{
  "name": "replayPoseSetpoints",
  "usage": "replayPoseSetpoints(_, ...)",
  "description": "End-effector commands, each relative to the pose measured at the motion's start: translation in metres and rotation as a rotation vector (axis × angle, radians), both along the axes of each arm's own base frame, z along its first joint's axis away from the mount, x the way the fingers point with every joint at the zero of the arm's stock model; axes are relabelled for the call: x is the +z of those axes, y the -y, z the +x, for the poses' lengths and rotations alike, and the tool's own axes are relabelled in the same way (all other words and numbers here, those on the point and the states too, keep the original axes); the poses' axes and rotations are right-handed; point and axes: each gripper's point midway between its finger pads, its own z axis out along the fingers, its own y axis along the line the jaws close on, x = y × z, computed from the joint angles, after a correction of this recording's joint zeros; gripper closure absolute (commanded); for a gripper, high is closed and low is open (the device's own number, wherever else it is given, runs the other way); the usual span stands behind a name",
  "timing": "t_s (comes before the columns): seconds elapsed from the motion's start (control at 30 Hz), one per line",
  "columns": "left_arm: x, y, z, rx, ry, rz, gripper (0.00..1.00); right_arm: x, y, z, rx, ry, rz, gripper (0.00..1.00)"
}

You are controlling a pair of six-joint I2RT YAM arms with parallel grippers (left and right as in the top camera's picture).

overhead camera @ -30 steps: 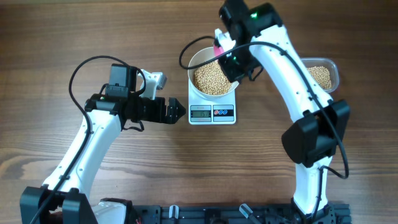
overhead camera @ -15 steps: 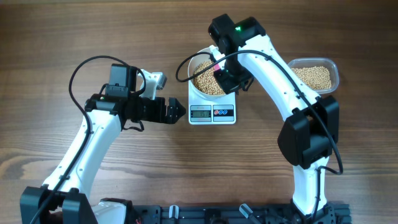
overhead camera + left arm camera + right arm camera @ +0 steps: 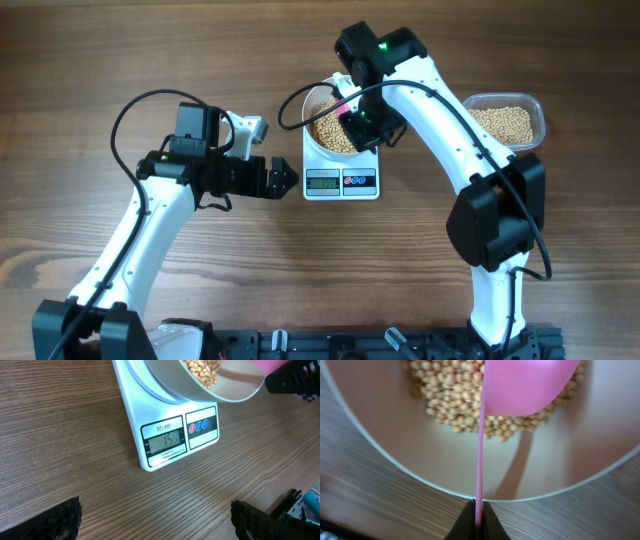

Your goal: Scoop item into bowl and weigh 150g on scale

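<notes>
**Looks like it hit the target weight**

Bowl (image 3: 165,380) of beans (image 3: 202,370) sits on the scale (image 3: 130,415), and the display (image 3: 166,441) looks like 150, so it's probably done. Right gripper (image 3: 478,520) pinches the pink spoon (image 3: 525,385) by its handle, scoop low over the beans, I'd guess for trimming. Left gripper (image 3: 157,520) is spread wide and empty beside the scale, likely there to watch the readout.

Brown wood-grain table (image 3: 80,60) under soft, even light.
</notes>
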Motion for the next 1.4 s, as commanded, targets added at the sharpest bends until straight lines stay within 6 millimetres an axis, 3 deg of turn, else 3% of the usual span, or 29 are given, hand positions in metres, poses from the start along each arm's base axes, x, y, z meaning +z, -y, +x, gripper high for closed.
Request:
replayPoseSetpoints(0.0,0.005,0.001,0.006,-0.016,0.031,0.008,0.00,-0.002,-0.019,-0.010,-0.007,-0.070,0.106,0.96)
replayPoseSetpoints(0.67,0.005,0.001,0.006,-0.016,0.031,0.008,0.00,0.020,-0.020,-0.005,-0.124,-0.208,0.405,0.96)
replayPoseSetpoints(0.87,0.005,0.001,0.006,-0.016,0.031,0.008,0.00,0.024,-0.009,-0.004,-0.137,-0.215,0.413,0.96)
replayPoseSetpoints(1.13,0.005,0.001,0.006,-0.016,0.031,0.008,0.00,0.046,0.002,0.001,-0.100,-0.144,0.459,0.96)
replayPoseSetpoints(1.37,0.005,0.001,0.005,-0.016,0.030,0.008,0.00,0.042,0.011,0.004,-0.081,-0.114,0.405,0.96)
